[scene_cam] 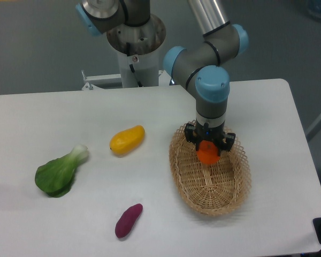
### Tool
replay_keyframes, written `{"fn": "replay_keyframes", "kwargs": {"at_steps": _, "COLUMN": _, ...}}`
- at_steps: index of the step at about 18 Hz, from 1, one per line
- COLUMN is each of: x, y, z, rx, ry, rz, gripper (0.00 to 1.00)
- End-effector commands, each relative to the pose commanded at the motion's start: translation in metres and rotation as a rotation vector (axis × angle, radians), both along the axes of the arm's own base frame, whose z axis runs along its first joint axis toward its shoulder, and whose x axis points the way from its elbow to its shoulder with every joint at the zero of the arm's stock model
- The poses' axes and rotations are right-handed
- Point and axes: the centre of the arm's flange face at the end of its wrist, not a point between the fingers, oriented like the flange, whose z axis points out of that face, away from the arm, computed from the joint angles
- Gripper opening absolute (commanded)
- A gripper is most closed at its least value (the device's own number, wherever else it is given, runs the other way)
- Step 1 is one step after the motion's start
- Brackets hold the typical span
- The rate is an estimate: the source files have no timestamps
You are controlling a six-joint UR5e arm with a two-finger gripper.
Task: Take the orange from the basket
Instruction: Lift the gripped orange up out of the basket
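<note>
The orange (207, 154) is a small round bright-orange fruit in the far half of the oval tan wicker basket (224, 199), which stands on the right part of the white table. My gripper (208, 150) points straight down over the basket, and its dark fingers sit on either side of the orange, closed against it. The orange's top is hidden by the gripper body. I cannot tell whether the orange rests on the basket floor or is just above it.
A yellow mango-like fruit (127, 139) lies left of the basket. A green leafy vegetable (59, 172) lies at the left. A purple sweet potato (128, 220) lies near the front edge. The robot base (135, 48) stands behind the table.
</note>
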Motion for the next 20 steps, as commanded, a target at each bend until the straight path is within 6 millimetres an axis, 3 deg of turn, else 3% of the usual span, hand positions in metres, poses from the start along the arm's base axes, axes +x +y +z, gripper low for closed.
{"fn": "replay_keyframes", "kwargs": {"at_steps": 2, "x": -0.001, "y": 0.013, "z": 0.024, "rx": 0.014, "ry": 0.016, "rz": -0.016, "gripper": 0.60}}
{"fn": "replay_keyframes", "kwargs": {"at_steps": 4, "x": 0.002, "y": 0.022, "z": 0.064, "rx": 0.063, "ry": 0.024, "rz": -0.035, "gripper": 0.61}}
{"fn": "replay_keyframes", "kwargs": {"at_steps": 9, "x": 0.023, "y": 0.027, "z": 0.113, "rx": 0.188, "ry": 0.009, "rz": -0.069, "gripper": 0.61}}
{"fn": "replay_keyframes", "kwargs": {"at_steps": 20, "x": 0.039, "y": 0.040, "z": 0.130, "rx": 0.302, "ry": -0.034, "rz": 0.116, "gripper": 0.60}}
